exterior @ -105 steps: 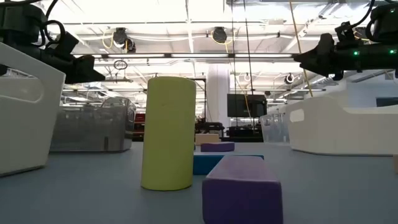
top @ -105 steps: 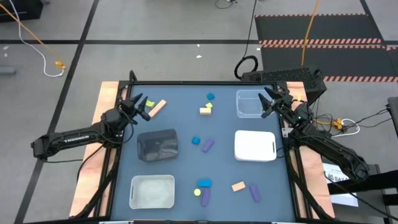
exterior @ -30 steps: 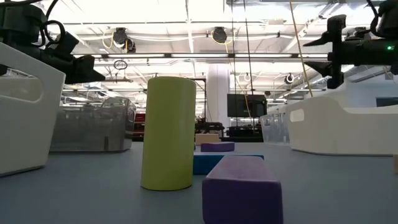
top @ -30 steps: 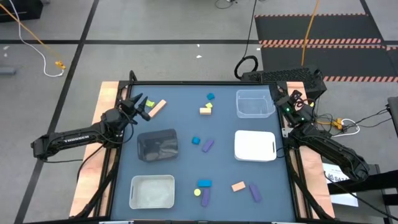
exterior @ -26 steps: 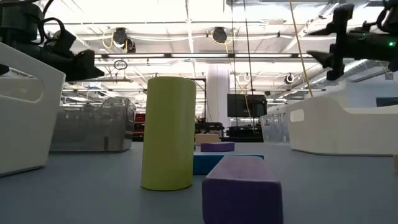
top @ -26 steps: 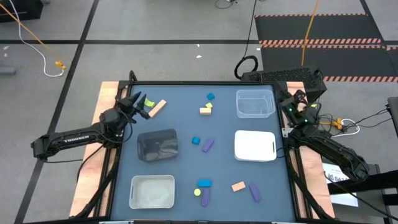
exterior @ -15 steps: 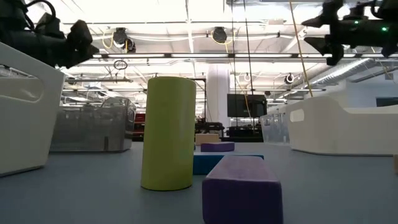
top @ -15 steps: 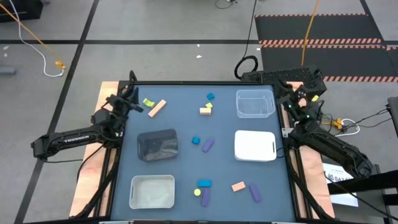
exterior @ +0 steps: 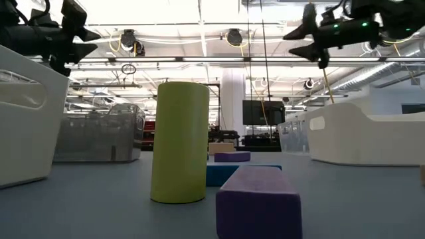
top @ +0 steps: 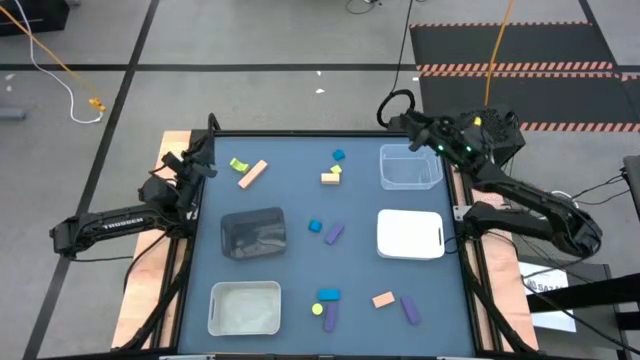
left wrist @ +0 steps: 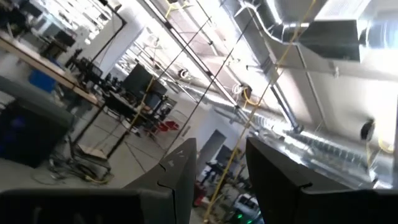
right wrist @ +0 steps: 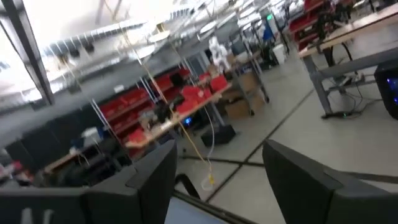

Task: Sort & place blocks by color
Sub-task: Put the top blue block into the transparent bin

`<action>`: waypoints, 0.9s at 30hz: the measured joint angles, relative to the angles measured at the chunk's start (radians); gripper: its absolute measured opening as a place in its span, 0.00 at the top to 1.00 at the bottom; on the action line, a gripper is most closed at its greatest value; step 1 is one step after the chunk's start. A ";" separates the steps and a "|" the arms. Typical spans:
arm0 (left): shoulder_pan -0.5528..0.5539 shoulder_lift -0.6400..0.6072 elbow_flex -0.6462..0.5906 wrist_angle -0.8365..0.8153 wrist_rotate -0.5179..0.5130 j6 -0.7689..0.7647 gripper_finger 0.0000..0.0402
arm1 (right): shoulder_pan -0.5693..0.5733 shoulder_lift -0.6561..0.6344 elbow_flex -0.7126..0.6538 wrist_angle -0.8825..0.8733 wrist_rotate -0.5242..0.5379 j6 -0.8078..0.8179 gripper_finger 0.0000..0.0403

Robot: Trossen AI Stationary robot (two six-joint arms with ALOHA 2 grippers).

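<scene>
Small blocks lie scattered on the blue-grey table: a yellow-green block and a salmon bar at the far left, a blue block and a tan one at the far middle, and more near the front, such as the yellow-green cylinder, which stands on end, and a purple bar. My left gripper hangs open above the far left edge, tipped upward and holding nothing. My right gripper is open and raised over the far edge, beside the clear bin.
A dark bin stands left of centre, a white bin at the right, and a pale bin at the near left. Both wrist views look past open fingers into the room beyond.
My left gripper has risen at the far left edge, tipped upward and rolled. My right gripper has climbed and swung toward the far edge and the left, past the clear bin's far corner, rolling as it went. The blocks and bins have stayed put.
</scene>
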 joint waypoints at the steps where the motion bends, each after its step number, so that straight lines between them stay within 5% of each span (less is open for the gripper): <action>1: 0.000 0.000 0.000 -0.001 -0.003 -0.009 0.65 | 0.000 0.025 0.012 -0.004 0.000 -0.007 0.43; 15: 0.000 0.007 0.031 0.050 0.052 -0.246 0.65 | 0.106 0.273 0.167 -0.003 -0.025 -0.118 0.43; 27: 0.000 0.158 0.240 0.021 0.203 -0.103 0.65 | 0.165 0.387 0.295 -0.109 -0.025 -0.202 0.43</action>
